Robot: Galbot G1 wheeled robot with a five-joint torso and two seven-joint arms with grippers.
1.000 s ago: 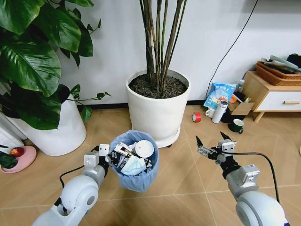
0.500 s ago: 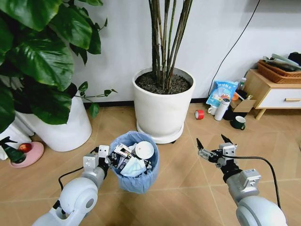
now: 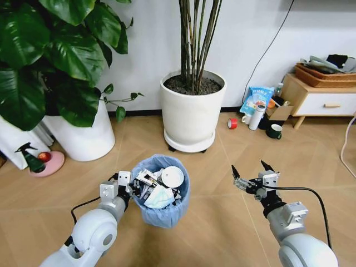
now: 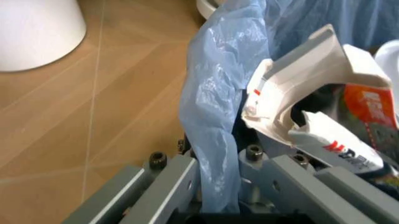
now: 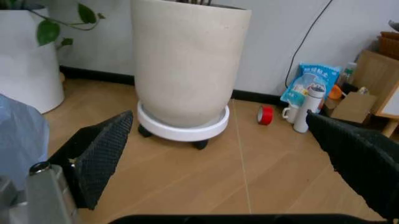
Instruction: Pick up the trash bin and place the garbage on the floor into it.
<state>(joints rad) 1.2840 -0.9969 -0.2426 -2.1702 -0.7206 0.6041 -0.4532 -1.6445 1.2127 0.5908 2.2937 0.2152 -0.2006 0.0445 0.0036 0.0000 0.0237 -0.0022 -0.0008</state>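
While I'm holding the trash bin point(image 3: 160, 192) by its left rim, the left gripper point(image 3: 129, 185) is clamped on the rim and the blue bag liner point(image 4: 215, 116), with 1 finger point(image 4: 171, 186) outside the wall and the other inside. The bin sits low in front of me, between both arms, and I can't tell whether it is resting on the floor point(image 3: 222, 139) or lifted clear.

The right gripper point(image 3: 251, 173) is hovering to the right of the bin with its 2 black fingers point(image 5: 100, 154) spread wide apart, holding nothing.

I'm judging the collecting step as close to finished: the garbage point(image 3: 161, 186) is piled inside the bin, and I'm seeing no loose litter on the tiles near me. The next move calls for checking the floor for strays, keeping the rim grip steady so the bin stays level.

Counts: 1 bin, 2 grippers, 2 large white planters point(image 3: 191, 111), 1 red tape roll point(image 3: 232, 123), 1 dark mug point(image 3: 274, 131), 1 white bottle point(image 3: 256, 117), 1 blue-white bag point(image 3: 256, 99) against the wall. Inside the bin I'm making out 1 white disc point(image 3: 172, 176), 1 pale tissue, and several crumpled wrappers too tangled to count.
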